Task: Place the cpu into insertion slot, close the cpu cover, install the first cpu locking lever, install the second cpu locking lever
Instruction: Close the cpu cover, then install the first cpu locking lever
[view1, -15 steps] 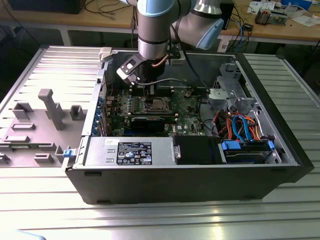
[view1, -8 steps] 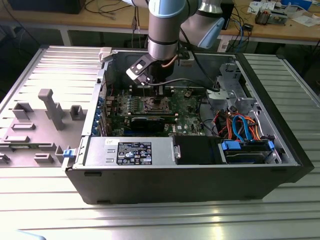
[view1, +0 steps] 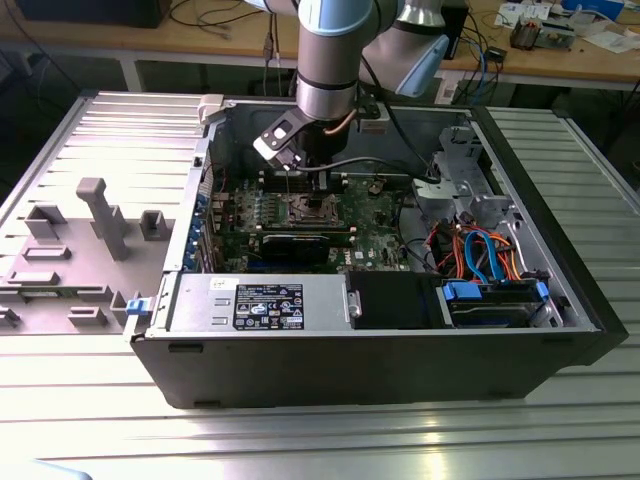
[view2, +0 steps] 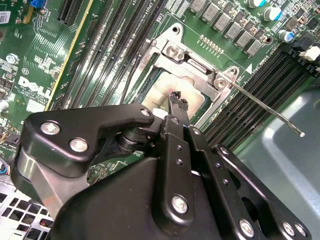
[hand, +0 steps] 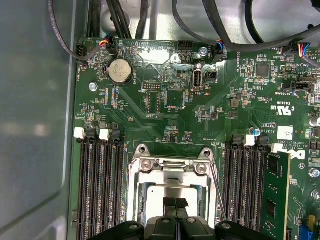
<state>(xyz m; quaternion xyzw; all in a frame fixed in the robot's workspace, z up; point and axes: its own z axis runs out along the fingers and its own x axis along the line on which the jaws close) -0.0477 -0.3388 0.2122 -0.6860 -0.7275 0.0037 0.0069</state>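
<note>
Gripper (view2: 177, 100) closed on nothing, I'm hovering it over the cpu (hand: 165, 189) sitting in the insertion slot (hand: 141, 150) under the lowered cpu cover (hand: 172, 169) (a locking lever (view2: 270, 112) is poking free, so latching looks undone).

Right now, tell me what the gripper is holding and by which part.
Nothing is held. The gripper is shut, its fingertips together with nothing between them, over the metal top of the chip.
</note>
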